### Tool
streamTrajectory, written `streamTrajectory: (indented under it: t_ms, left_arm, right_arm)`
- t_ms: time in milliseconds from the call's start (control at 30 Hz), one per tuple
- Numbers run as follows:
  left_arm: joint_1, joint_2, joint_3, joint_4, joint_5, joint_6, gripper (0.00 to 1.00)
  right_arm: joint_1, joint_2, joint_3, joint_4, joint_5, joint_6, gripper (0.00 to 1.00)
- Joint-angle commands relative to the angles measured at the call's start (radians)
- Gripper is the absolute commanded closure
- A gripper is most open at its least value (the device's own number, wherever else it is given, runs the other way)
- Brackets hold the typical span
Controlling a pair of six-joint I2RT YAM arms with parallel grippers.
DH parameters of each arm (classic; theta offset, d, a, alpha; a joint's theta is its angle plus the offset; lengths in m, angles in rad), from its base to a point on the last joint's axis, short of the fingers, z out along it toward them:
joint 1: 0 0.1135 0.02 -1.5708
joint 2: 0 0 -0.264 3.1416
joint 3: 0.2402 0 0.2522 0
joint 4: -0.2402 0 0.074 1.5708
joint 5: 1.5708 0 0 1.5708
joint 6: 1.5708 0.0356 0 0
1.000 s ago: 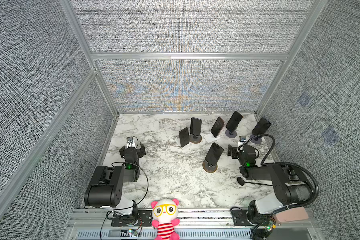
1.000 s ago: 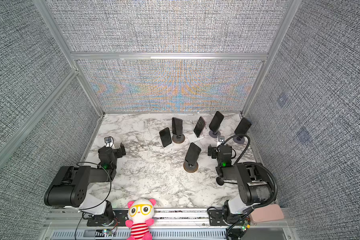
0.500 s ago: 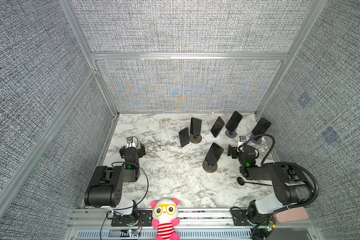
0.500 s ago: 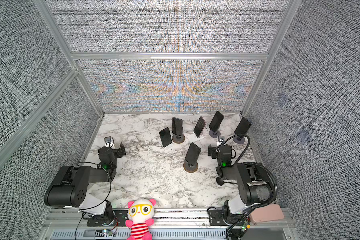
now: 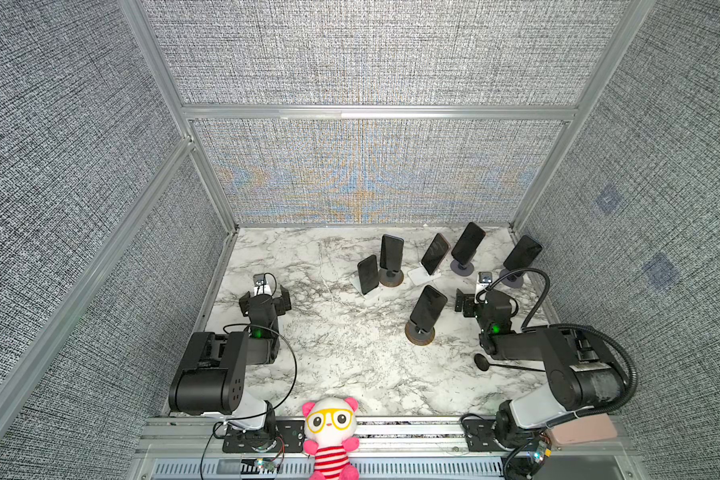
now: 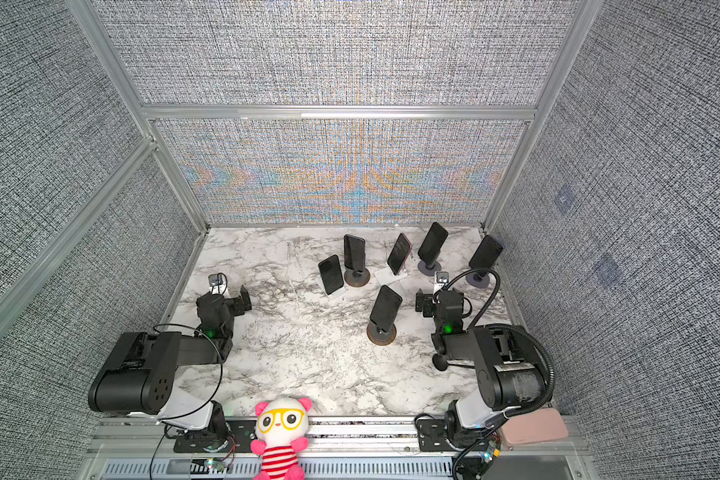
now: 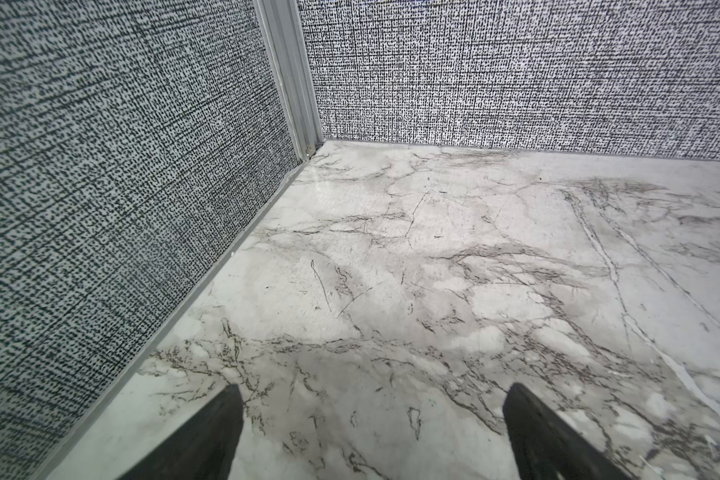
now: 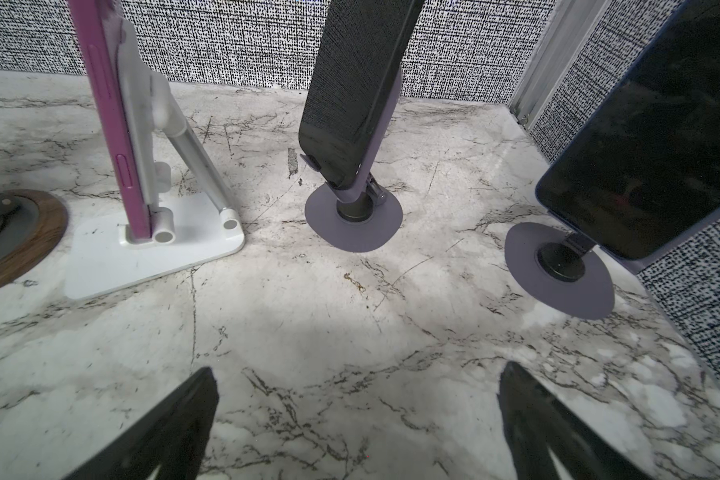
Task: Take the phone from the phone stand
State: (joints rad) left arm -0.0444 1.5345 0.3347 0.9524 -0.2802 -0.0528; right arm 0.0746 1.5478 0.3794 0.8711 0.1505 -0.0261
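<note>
- Grey woven walls (image 5: 371, 62) box in a marble counter (image 5: 329, 365); a plush toy (image 5: 330, 432) sits at its front rail.
- Both top views show six phones, each leaning on its own stand, grouped toward the right back of the counter; the nearest phone (image 5: 428, 308) stands on a round brown stand (image 5: 420, 333).
- Only the right wrist view gives detail: a pink phone (image 8: 105, 104) edge-on in a white folding stand (image 8: 154, 253), a dark phone (image 8: 350, 83) on a purple disc stand (image 8: 352, 237), a blue-edged phone (image 8: 649, 145) on a second purple disc (image 8: 558, 291).
- The left wrist view holds just counter and the wall corner.
- Low near the left wall, the left end effector (image 7: 371, 399) is spread wide and empty, well apart from every phone.
- The right end effector (image 8: 358, 386), also wide and empty, sits low just beside the nearest phone, facing the two purple stands.
- A black cable (image 5: 536, 270) arcs from the right arm near the far-right stand.
- Both arms are folded, forearms reaching toward the back wall.
</note>
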Motion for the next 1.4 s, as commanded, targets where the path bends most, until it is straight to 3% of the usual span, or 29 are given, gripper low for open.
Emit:
streamTrajectory:
  t_ms: [0,267,400,567,667,833,967,1100,1200,1367]
  left_arm:
    - [0.001,-0.001,0.006,0.024,0.009,0.001,0.02]
    - [0.000,-0.006,0.001,0.038,-0.003,0.008,0.01]
    - [-0.002,-0.116,0.008,-0.043,-0.009,0.035,0.01]
    - [-0.005,-0.438,0.210,-0.608,-0.029,0.008,0.01]
    - [-0.005,-0.550,0.337,-0.880,0.005,-0.105,0.01]
    - [-0.005,-0.603,0.464,-1.201,0.185,-0.216,0.01]
    - [-0.007,-0.599,0.519,-1.344,0.376,-0.249,0.03]
    - [-0.014,-0.602,0.552,-1.341,0.621,-0.240,0.06]
    - [-0.033,-0.580,0.576,-1.297,0.783,-0.189,0.08]
    - [-0.112,-0.538,0.541,-1.104,0.869,-0.199,0.08]
  right_arm:
    - [-0.012,-0.004,0.008,0.008,-0.026,0.011,0.01]
    - [-0.021,-0.012,0.002,0.015,-0.038,0.019,0.01]
    - [-0.003,-0.186,0.032,-0.168,0.028,0.017,0.01]
    - [0.004,-0.414,0.218,-0.719,0.036,0.072,0.01]
    - [0.005,-0.485,0.373,-1.031,0.038,0.109,0.01]
    - [0.006,-0.519,0.694,-1.517,-0.087,0.129,0.01]
    - [0.008,-0.512,0.872,-1.779,-0.243,0.130,0.01]
    - [0.011,-0.489,0.992,-1.978,-0.438,0.115,0.01]
    - [0.025,-0.471,1.038,-2.060,-0.520,0.116,0.02]
    - [0.063,-0.445,1.029,-2.053,-0.624,0.098,0.07]
